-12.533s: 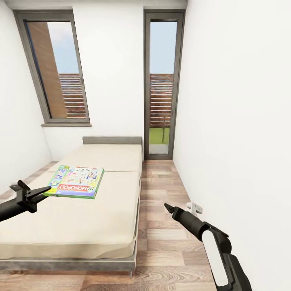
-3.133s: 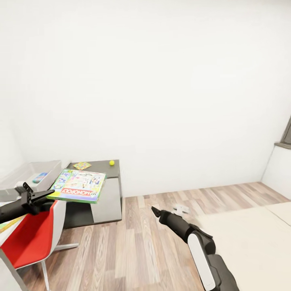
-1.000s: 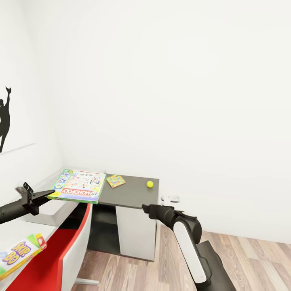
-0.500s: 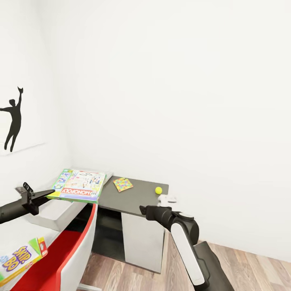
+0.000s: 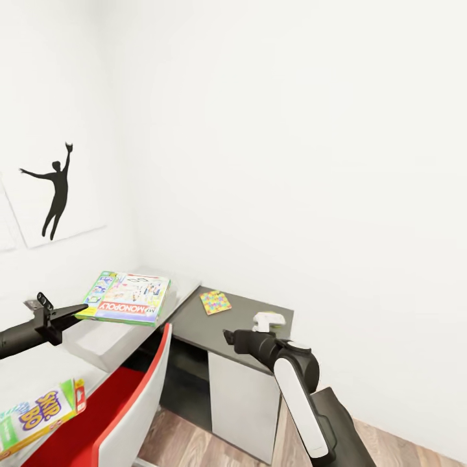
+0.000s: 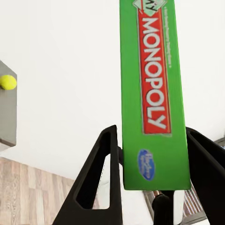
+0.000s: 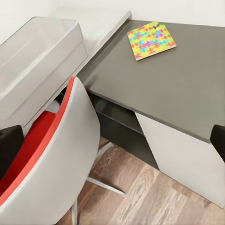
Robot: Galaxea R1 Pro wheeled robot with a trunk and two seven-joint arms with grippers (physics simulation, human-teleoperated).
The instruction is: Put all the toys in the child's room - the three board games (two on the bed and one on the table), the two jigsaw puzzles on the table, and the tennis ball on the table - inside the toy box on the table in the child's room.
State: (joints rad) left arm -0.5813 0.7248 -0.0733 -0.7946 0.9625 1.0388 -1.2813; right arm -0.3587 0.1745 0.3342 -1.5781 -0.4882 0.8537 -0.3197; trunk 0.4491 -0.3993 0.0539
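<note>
At the left of the head view: left gripper (image 5: 72,310) clamped on the edge of the Monopoly box (image 5: 124,298), held level above the toy box (image 7: 40,56). Jigsaw puzzle (image 5: 215,301) flat on the dark cabinet top (image 5: 246,324); Skip-Bo box (image 5: 39,415) on the pale table (image 5: 39,373). Red chair (image 7: 51,154) beside. Right gripper (image 5: 226,336): fingers spread apart, empty. Tennis ball (image 6: 7,82) on the cabinet corner.

Showing are two board games, Monopoly (image 5: 126,298) and Skip-Bo (image 5: 37,415), one jigsaw puzzle (image 5: 215,301), one tennis ball (image 6: 7,82), one toy box (image 7: 35,54).
</note>
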